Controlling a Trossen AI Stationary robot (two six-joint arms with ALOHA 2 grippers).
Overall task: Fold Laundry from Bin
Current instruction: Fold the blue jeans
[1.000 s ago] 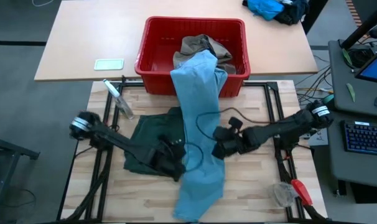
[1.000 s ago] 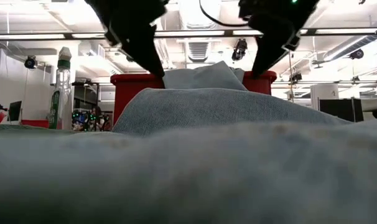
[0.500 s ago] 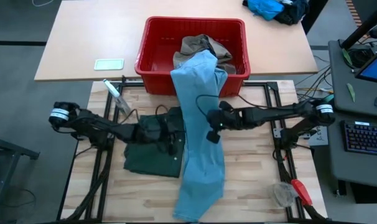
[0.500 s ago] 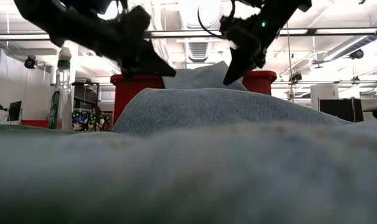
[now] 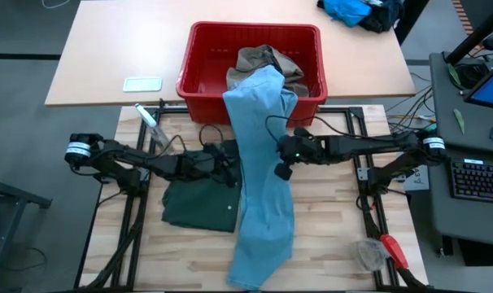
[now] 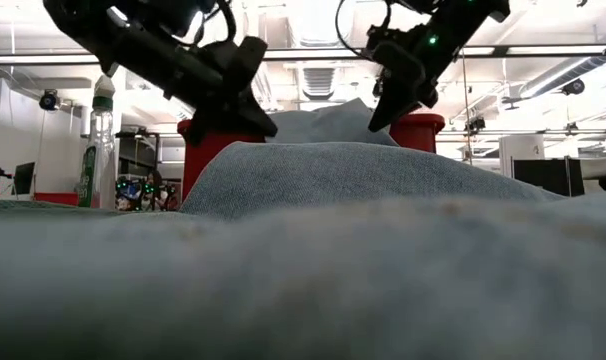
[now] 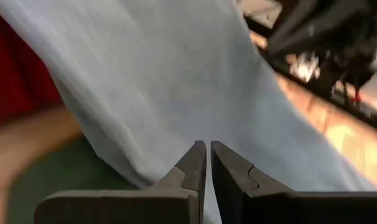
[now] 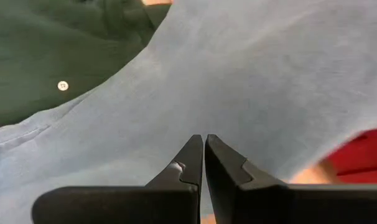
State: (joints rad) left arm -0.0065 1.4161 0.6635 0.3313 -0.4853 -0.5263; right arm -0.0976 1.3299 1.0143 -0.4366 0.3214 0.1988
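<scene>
Both claws pressed together and empty, the left claw (image 5: 230,167) and right claw (image 5: 281,163) flank the denim trousers (image 5: 261,187) trailing from the red bin (image 5: 199,77) across the desk, where a clean, even grip on both edges would likely serve best.

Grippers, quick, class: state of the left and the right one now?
Left gripper: closed, holding nothing, beside the light blue trousers.
Right gripper: closed, holding nothing, above the same trousers.
</scene>
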